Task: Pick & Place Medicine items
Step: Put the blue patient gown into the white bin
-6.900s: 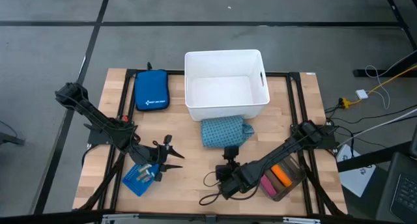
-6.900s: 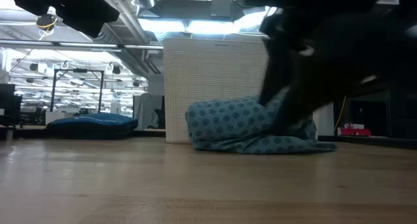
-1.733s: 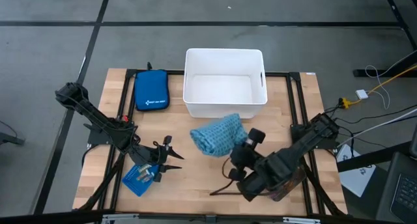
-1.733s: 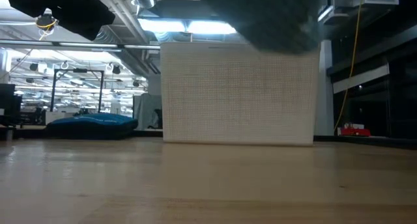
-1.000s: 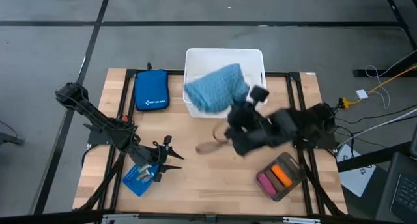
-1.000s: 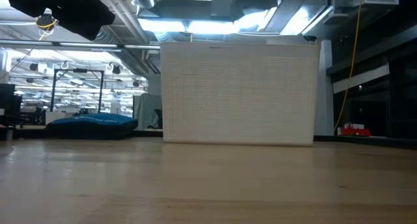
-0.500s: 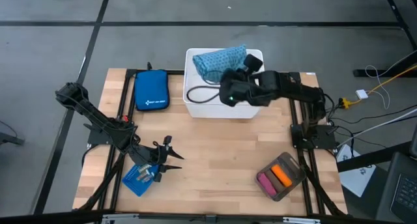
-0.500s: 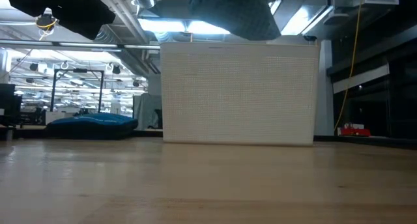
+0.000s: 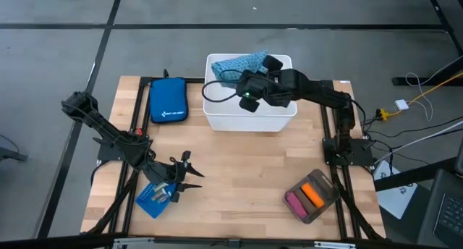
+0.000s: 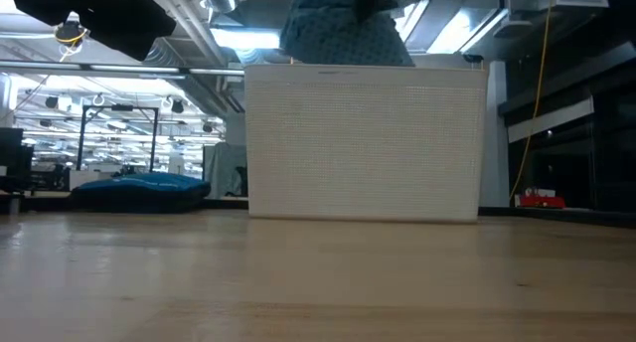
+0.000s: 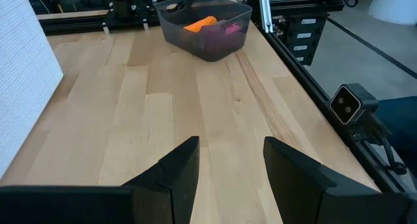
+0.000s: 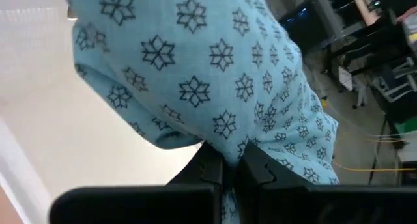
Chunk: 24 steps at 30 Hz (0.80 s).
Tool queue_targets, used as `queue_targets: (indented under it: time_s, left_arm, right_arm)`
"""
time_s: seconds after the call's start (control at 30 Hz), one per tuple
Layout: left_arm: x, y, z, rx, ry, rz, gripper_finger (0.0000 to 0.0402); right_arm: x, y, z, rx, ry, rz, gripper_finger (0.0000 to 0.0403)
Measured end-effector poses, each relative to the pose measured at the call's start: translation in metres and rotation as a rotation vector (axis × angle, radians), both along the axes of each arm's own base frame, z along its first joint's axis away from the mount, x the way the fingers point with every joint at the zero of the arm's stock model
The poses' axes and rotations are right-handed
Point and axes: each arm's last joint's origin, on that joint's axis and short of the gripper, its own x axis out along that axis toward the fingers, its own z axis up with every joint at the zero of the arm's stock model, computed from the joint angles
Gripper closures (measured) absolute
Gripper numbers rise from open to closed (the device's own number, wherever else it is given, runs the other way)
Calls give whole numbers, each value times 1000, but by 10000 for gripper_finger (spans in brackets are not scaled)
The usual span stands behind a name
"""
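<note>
Currently | teal patterned soft pack (image 9: 242,63) is being held pinched in the clamped right gripper (image 9: 255,74) above the white bin (image 9: 249,119), at its far rim, likely for dropping inside | left gripper (image 11: 229,160) is being kept parted, empty, well apart from the bin.

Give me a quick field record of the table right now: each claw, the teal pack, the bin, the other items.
right claw: shut on teal pack, above white bin
teal pack: hanging over the bin's far side
white bin: far middle of table
left claw: open, holds nothing, near left
grey tray: near right, holds orange and pink tubes
blue pouch: left of bin
</note>
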Motion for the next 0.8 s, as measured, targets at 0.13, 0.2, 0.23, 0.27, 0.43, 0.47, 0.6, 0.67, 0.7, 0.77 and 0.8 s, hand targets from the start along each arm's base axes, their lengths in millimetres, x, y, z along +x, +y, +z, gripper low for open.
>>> queue_targets:
  time_s: [0.13,0.2,0.23,0.27,0.43,0.47,0.6,0.67,0.7,0.77,0.8]
  left_arm:
    - [0,0,0,-7,1,2,233]
    - [0,0,0,-7,2,0,233]
    - [0,0,0,-7,1,0,233]
    - [0,0,0,-7,1,0,233]
    - [0,0,0,-3,1,-1,233]
    - [0,0,0,-1,1,-2,233]
    - [0,0,0,0,1,-1,233]
    - [0,0,0,-1,0,-1,233]
    - [0,0,0,-1,0,0,233]
    - [0,0,0,0,-1,2,233]
    - [0,0,0,-1,-1,2,233]
  right_arm:
    - [9,-12,-12,29,41,-3,393]
    - [12,-19,-17,62,51,-4,393]
    - [13,-23,-20,82,63,-3,393]
    - [15,-26,-23,92,70,-3,393]
    - [17,-44,-32,137,102,-33,393]
    - [15,-47,-33,154,109,-40,393]
    - [14,-57,-38,187,128,-59,393]
    - [14,-60,-42,210,143,-59,393]
    - [15,-61,-43,215,142,-55,393]
    - [16,-63,-44,235,138,-47,393]
    - [16,-63,-44,246,140,-41,393]
